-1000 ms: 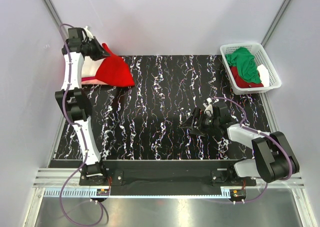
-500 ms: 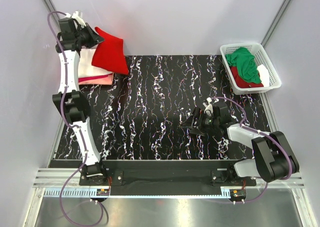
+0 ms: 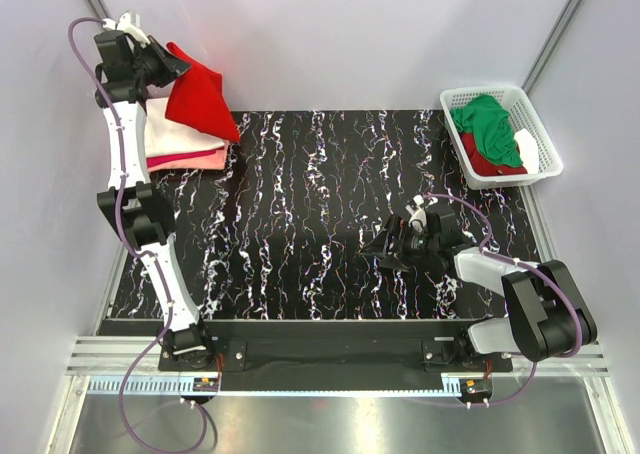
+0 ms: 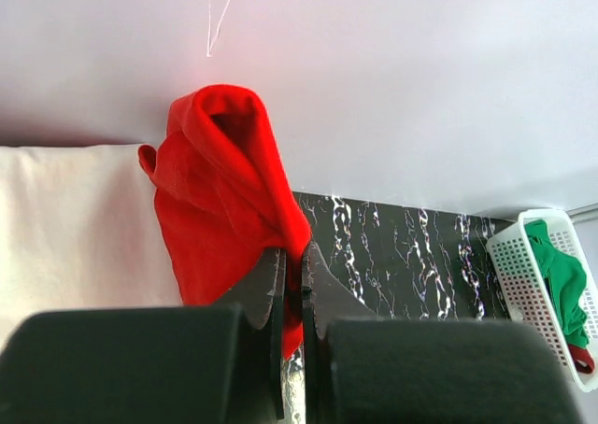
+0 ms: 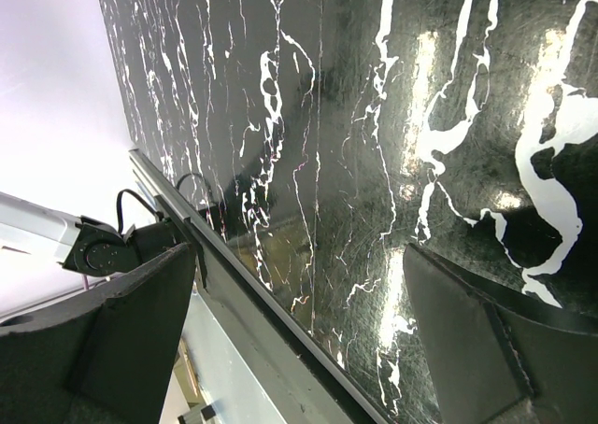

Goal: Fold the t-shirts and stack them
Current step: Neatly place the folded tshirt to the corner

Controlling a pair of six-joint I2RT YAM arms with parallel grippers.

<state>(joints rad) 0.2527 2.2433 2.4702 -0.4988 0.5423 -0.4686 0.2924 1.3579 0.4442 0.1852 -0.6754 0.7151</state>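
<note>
Risk of a spoiled fold at the drop

My left pincer (image 4: 293,267) is shut tight, and its jaws pinch one edge of the red shirt (image 3: 203,102). I hold it high at the far left corner, above the pile (image 3: 200,148). It hangs there as a flattish folded packet, not as a loose bunch. My right pincer (image 5: 308,326) is wide apart and has nothing in it. It lies low over the bench (image 3: 300,204), well apart from all the cloth.

What can go wrong, in my judgement: the grip takes only a small part of the cloth, so the shirt may slip out, or the fold may open while it hangs. If I let it go from this height, it may land crumpled or half off the pile. The hanging end may also drag over the white shirt (image 3: 165,136) on top and pull it out of line. The wall is close behind my arm, so there is little room to correct.

Count: one red shirt in my grip. In the pile I see three layers: white on top, then a crimson strip (image 3: 168,159) and a salmon pink shirt (image 3: 205,158) under it. In the basket (image 3: 455,99) at the far right are three more: a green shirt (image 3: 490,124), a dark red shirt (image 3: 487,162) and a white piece (image 3: 527,152). If more lie under them, I cannot tell. That gives seven shirts and one basket.
</note>
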